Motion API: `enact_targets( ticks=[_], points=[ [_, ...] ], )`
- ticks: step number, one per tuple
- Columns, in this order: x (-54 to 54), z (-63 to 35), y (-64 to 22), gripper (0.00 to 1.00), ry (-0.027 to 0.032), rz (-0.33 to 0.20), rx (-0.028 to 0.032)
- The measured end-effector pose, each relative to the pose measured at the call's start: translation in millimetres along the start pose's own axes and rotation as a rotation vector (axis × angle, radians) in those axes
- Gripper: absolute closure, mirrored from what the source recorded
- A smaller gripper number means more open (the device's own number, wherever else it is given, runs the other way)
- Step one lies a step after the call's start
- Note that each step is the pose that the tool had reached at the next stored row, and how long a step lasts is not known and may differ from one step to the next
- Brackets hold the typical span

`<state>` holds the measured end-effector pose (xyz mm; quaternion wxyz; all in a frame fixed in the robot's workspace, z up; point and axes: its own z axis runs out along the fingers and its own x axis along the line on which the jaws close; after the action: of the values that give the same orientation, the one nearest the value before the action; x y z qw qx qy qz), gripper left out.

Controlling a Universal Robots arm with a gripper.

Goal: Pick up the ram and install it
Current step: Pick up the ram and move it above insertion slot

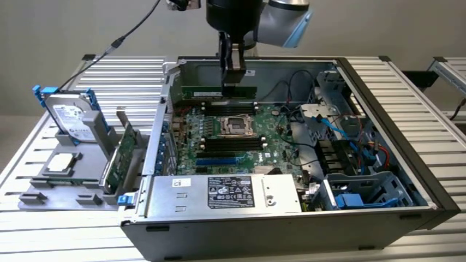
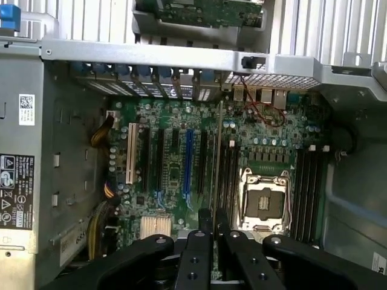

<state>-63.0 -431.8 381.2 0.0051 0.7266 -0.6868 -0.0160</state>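
Observation:
My gripper (image 1: 234, 82) hangs inside the open computer case (image 1: 407, 180), shut on the ram (image 1: 211, 93). The ram is a long, thin green stick held level by its upper edge. It hovers well above the black memory slots (image 1: 218, 103) on the near side of the CPU socket (image 1: 237, 124). In the wrist view the ram (image 2: 217, 151) shows edge-on as a thin line running out from between the black fingers (image 2: 196, 248). It lies along the memory slots (image 2: 231, 175) beside the CPU socket (image 2: 263, 202). Its lower edge does not touch a slot.
More memory slots (image 1: 231, 143) lie on the far side of the socket. The power supply (image 1: 226, 192) fills the case front, with blue cables (image 1: 342, 136) and a drive cage (image 1: 364, 191) on the exterior view's right. Outside, a grey holder (image 1: 65, 191) carries a hard drive (image 1: 73, 117), an expansion card (image 1: 124, 153) and a CPU (image 1: 60, 162).

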Motion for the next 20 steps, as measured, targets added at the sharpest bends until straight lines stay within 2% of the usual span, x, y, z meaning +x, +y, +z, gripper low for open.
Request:
enact_targets(
  ticks=[10,18,20],
  points=[
    [-19.6,8.9,-29.0,0.86,0.0004,0.000,0.0077],
    [-46.0,15.4,-35.3,0.86,-0.0004,0.000,0.0081],
    [-47.3,15.6,-35.4,0.86,-0.0002,0.000,0.0082]
  ],
)
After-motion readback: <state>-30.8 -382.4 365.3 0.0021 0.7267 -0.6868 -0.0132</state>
